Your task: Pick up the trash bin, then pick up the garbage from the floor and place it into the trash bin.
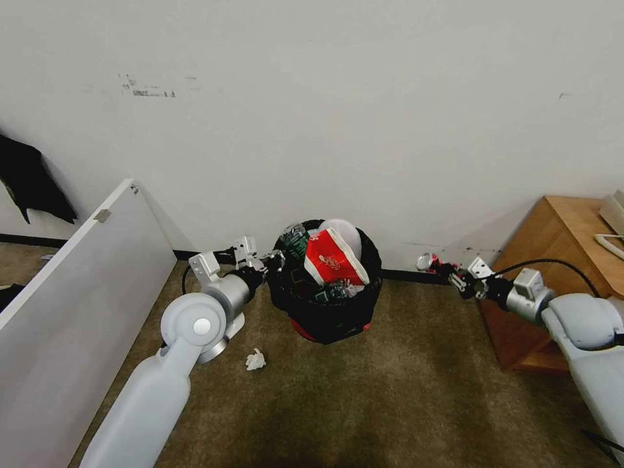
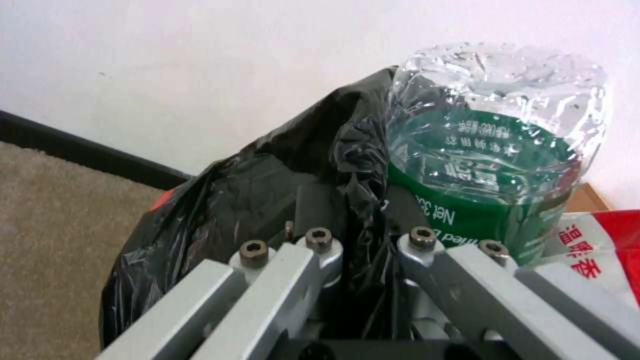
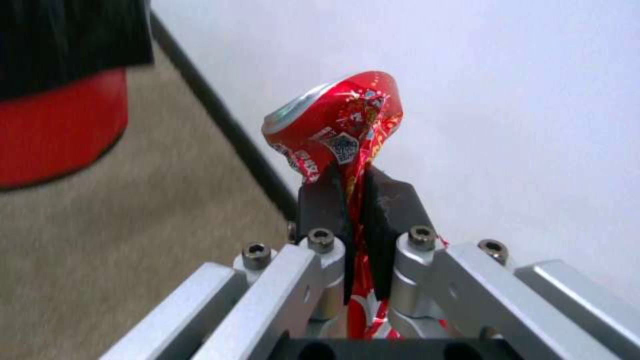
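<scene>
While the white panel [image 1: 71, 292] stands at nine o'clock of the head view, the left gripper [image 1: 276, 259] is just beside it toward the centre, with its fingers closed together on the black bag at the rim of the trash bin [image 1: 325, 305]. In the left wrist view the fingers [image 2: 313, 210] pinch a fold of this bag, and a clear bottle [image 2: 493, 145] with green label stands up from the bin right behind them. The bin hangs above the floor [image 1: 403, 390], full with a red-white carton [image 1: 333, 259] and other litter. A white paper wad [image 1: 255, 359] lies on the carpet at about seven o'clock from the bin. At three o'clock from the bin, well apart from it, the right gripper [image 1: 445, 270] is clamped on a crushed red can [image 3: 337, 125], near the wall [image 1: 390, 97]. A wooden cabinet [image 1: 552, 260] is at the far right.
</scene>
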